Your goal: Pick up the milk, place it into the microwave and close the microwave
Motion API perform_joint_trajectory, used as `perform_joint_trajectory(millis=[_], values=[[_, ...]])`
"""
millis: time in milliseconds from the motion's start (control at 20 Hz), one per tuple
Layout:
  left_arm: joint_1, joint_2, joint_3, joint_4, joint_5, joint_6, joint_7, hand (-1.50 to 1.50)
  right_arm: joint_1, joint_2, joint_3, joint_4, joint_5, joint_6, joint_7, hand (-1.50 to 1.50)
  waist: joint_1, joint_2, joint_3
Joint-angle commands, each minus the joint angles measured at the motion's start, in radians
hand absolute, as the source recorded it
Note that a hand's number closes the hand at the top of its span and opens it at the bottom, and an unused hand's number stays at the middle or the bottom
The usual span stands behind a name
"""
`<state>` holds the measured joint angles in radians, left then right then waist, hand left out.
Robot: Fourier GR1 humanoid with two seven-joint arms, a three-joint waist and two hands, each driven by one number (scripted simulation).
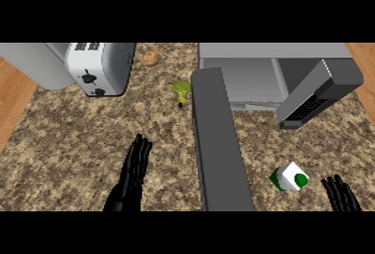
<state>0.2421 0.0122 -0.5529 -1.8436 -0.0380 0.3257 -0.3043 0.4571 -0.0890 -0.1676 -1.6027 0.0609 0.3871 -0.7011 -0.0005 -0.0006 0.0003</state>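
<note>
"Logging head view: milk (289, 177) position?"
"Lower right of frame, on the counter (73, 144), right of the open door (219, 149), outside the microwave (271, 50)."
"Hands?"
"Left hand (132, 173) lower centre-left, fingers straight, holding nothing. Right hand (341, 194) in lower right corner, fingers straight and empty, near the milk, not touching."

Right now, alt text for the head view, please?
A white-and-green milk carton sits on the speckled stone counter before the open grey microwave, untouched; the black right hand is open beside it, the left hand open farther left.
</note>
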Motion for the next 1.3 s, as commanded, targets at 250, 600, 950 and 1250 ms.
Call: perform_joint_trajectory(millis=[250, 600, 950, 1250], values=[[0.045, 0.094, 0.082, -0.045, 0.112, -0.093, -0.029, -1.50, -0.257, -0.007, -0.039, 0.321, 0.079, -0.113, -0.096, -1.50, 0.005, 0.001, 0.000], [0.114, 0.123, 0.113, -0.006, 0.177, -0.152, -0.107, -1.50, -0.476, -0.052, -0.109, 0.676, 0.121, -0.218, -0.230, -1.50, 0.012, 0.002, 0.000], [0.154, 0.208, 0.199, -0.087, 0.252, -0.229, -0.079, -1.50, -0.576, -0.095, -0.146, 0.851, 0.113, -0.256, -0.325, 1.50, 0.011, 0.002, 0.001], [0.199, 0.215, 0.211, -0.137, 0.258, -0.246, -0.091, -1.50, -0.618, -0.106, -0.147, 0.987, 0.136, -0.333, -0.416, 1.50, 0.009, 0.001, 0.000]])
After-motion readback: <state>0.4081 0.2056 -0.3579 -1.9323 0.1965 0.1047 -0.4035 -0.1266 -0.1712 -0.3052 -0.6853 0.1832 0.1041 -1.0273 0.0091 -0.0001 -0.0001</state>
